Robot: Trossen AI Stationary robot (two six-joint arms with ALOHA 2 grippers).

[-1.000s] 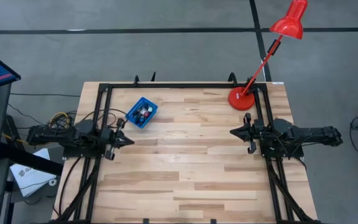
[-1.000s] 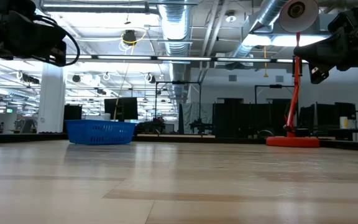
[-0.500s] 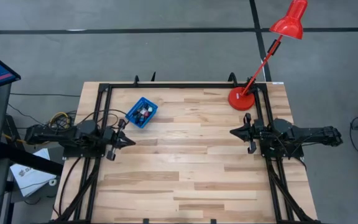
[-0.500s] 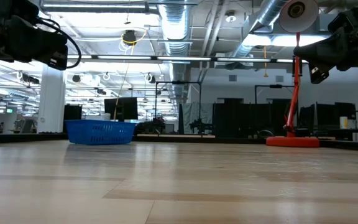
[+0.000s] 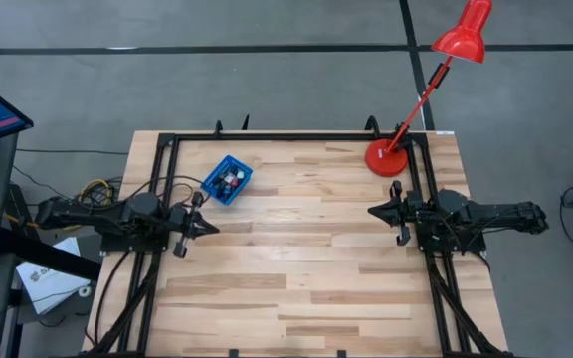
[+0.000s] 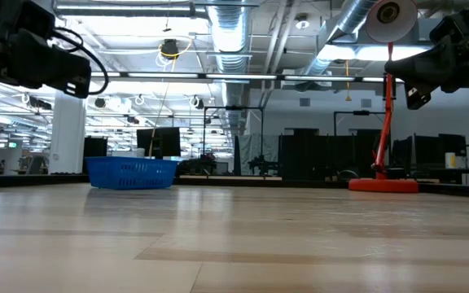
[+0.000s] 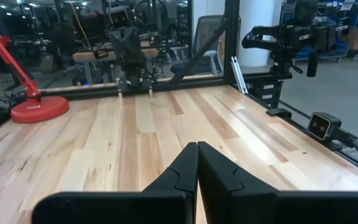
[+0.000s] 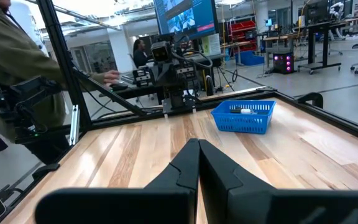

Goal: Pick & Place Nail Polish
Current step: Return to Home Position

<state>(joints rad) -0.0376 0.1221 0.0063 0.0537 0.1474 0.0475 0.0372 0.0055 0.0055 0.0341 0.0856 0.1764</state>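
Note:
A small blue bin [image 5: 227, 180] stands on the table's far left part and holds several tiny nail polish bottles [image 5: 231, 181]; it also shows in the low view [image 6: 132, 172] and the right wrist view [image 8: 244, 116]. My left gripper [image 5: 211, 227] is shut and empty, above the table just near of the bin; its closed fingertips show in the left wrist view [image 7: 197, 147]. My right gripper [image 5: 374, 211] is shut and empty at the table's right side [image 8: 198, 144].
A red desk lamp stands with its base [image 5: 386, 157] at the far right corner and its shade [image 5: 464, 32] beyond the table. A black frame [image 5: 286, 136] runs round the table's edges. A person in a dark jacket [image 8: 5, 56] stands beyond the table's near left corner.
My left gripper has moved down a little, staying shut. A person's hand has come into view beyond the table's near left corner.

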